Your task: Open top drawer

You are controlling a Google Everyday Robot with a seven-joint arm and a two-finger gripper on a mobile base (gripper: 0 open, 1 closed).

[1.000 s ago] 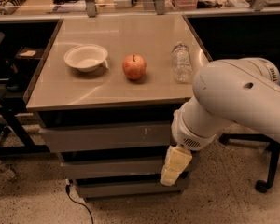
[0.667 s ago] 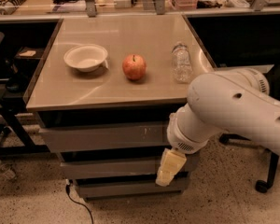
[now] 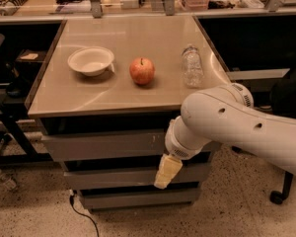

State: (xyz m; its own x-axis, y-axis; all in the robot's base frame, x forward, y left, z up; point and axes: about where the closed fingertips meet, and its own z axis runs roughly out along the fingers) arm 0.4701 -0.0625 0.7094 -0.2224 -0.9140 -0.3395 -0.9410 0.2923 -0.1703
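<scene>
The top drawer (image 3: 98, 144) is the widest grey front just under the tabletop, with pale scratch marks right of centre; it looks pushed in, its inside hidden. My gripper (image 3: 166, 172) hangs from the white arm (image 3: 237, 125) in front of the cabinet's right side, its pale yellow finger (image 3: 167, 171) pointing down over the second drawer front (image 3: 113, 177), just below the top drawer's lower edge.
On the tabletop (image 3: 89, 95) stand a white bowl (image 3: 91, 60), a red apple (image 3: 142, 70) and a clear plastic bottle (image 3: 192, 65). A third drawer front (image 3: 133, 198) sits lowest. A black cable (image 3: 81, 214) lies on the speckled floor. A chair wheel (image 3: 276, 196) is at the right.
My arm and gripper have shifted a little to the left across the cabinet front. The drawers have not moved.
</scene>
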